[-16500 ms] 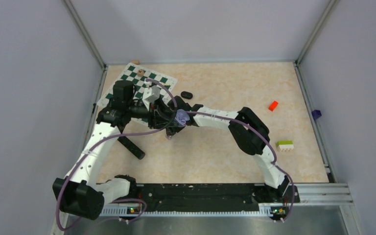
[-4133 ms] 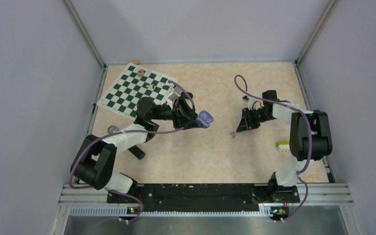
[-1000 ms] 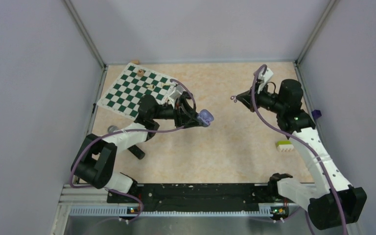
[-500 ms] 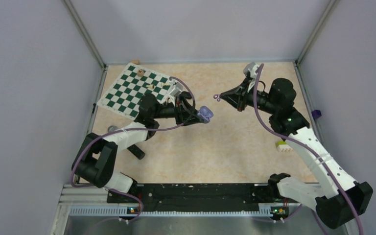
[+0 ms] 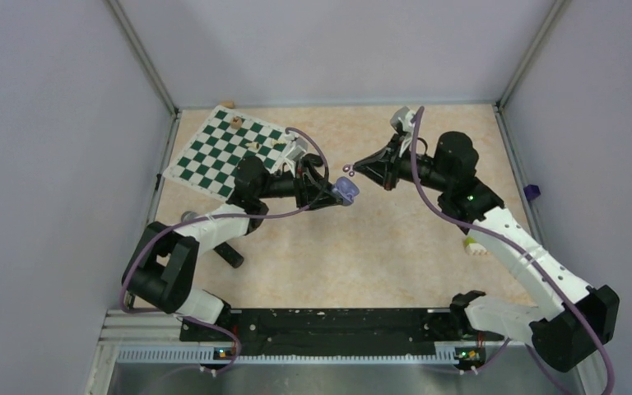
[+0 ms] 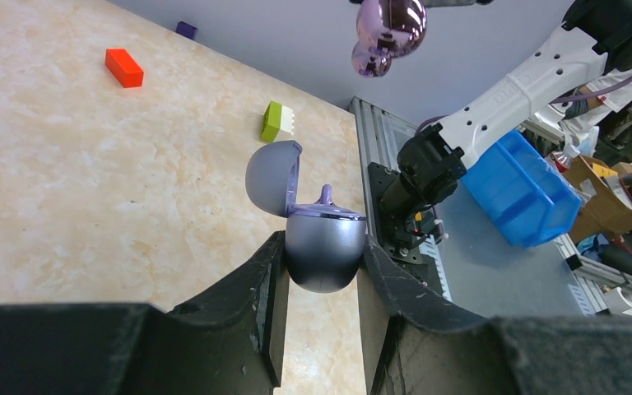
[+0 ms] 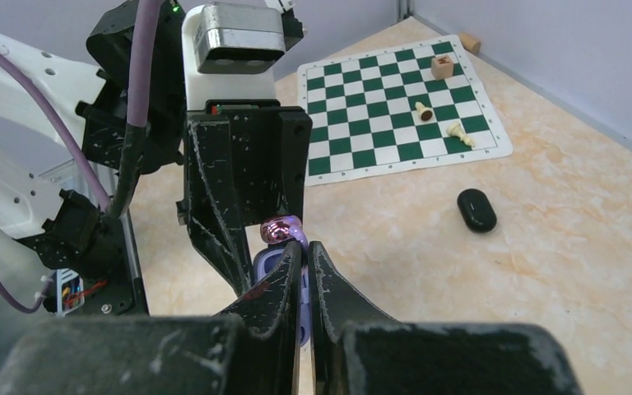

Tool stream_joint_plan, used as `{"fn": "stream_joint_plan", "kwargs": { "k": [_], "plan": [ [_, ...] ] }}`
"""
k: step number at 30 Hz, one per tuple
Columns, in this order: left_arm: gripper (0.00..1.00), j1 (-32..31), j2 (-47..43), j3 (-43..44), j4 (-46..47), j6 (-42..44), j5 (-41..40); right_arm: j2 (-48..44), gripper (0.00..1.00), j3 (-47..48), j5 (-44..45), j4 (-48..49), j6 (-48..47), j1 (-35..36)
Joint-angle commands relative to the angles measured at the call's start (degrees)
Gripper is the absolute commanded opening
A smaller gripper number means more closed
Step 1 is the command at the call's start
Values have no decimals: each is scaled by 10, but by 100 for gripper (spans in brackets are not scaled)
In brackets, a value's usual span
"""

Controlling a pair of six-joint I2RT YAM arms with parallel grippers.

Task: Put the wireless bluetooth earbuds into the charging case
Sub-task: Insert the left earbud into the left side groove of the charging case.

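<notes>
At the bottom of the top view sit the 2 arm bases on their rail; a little further up, a green and white brick point(image 5: 479, 244) lies on the table at the right. Mid-frame the arms meet above the tabletop. The left gripper point(image 6: 322, 253) is clenched on the rounded lower shell of the purple charging case point(image 6: 326, 234), whose lid point(image 6: 271, 177) stands open; a small purple nub rises from the case's top, possibly a bud already seated, though I cannot be sure. The right gripper point(image 7: 303, 247) is pinched on 1 pale purple earbud point(image 7: 281, 229), held by the very fingertips just beside and slightly above the case, not yet touching it. Beyond, toward the upper left of the top view, lie a closed black oval case point(image 7: 477, 210) and the chessboard point(image 7: 395, 107) with a few pieces on it; a red block point(image 6: 123, 67) and a small purple block point(image 6: 186, 30) lie far off in the left wrist view. I see no black buds. My worry is the thin hold: the glossy bud could twist or slip as it meets the socket, and it would drop to the table and roll. A descent over the filled side, or off-centre, would jam it on the rim. Hard pressing could lever the smooth shell out of the left grip, or knock the lid shut.
</notes>
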Motion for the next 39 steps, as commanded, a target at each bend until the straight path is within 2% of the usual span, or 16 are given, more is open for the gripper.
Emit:
{"fn": "stream_joint_plan", "kwargs": {
  "k": [1, 19, 39],
  "plan": [
    [0, 2, 4, 20, 30, -8, -3, 11, 2, -4, 7, 31, 6, 19],
    [0, 6, 0, 18, 34, -9, -2, 33, 2, -25, 16, 34, -5, 51],
    [0, 14, -6, 13, 45, -16, -2, 27, 0, -46, 27, 36, -12, 52]
  ]
}}
